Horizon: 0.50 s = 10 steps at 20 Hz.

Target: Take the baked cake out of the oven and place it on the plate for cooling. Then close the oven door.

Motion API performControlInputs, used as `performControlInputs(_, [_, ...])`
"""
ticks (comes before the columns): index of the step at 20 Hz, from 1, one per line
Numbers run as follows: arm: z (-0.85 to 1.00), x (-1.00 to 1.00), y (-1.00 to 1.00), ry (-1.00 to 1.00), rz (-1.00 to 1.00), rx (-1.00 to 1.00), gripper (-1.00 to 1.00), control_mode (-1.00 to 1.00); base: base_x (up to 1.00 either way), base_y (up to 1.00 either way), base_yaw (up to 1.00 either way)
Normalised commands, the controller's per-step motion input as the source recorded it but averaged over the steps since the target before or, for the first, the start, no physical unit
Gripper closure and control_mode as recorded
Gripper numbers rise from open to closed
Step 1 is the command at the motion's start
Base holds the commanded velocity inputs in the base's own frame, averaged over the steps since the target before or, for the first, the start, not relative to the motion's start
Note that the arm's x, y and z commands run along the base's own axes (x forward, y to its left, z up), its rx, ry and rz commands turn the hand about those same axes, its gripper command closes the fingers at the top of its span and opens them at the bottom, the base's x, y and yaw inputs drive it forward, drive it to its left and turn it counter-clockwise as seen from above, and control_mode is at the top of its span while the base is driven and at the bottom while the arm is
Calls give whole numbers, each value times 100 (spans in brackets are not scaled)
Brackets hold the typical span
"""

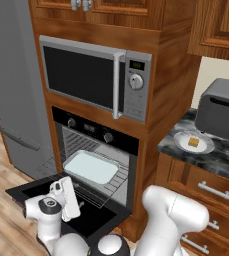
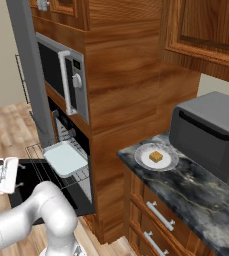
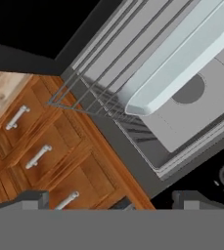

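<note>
Cake [image 1: 193,143], a small golden-tan square block, sits on the round white-grey plate [image 1: 206,148], roughly at its middle. Plate rests on the dark marbled table [image 1: 221,162] near the table's left front corner, just in front of the grey toaster box [image 1: 221,110]. In the right base view the cake [image 2: 156,156] shows on the plate [image 2: 145,160] beside the wooden cabinet wall.

Oven [image 1: 93,127], black with round knobs, stands open under the silver microwave [image 1: 98,77]. Oven door [image 1: 36,190] lies folded down flat, out over the wooden floor. Wire rack [image 1: 118,180] is pulled partway out, carrying a pale rectangular baking tray [image 1: 91,167].

Tool [image 3: 111,197] hangs low over the open door, left of the rack; its two dark fingertips [image 3: 30,199] stand spread wide apart with nothing between them. Hand view looks along the rack's corner and tray [image 3: 182,58], with wooden drawers [image 3: 45,151] and their silver handles alongside.
</note>
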Motion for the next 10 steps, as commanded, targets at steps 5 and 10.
performControlInputs(5, [-34,34,0,0,0,0,-100,-100,0,0,0])
performControlInputs(10, [-43,31,0,0,0,0,-100,-100,0,0,0])
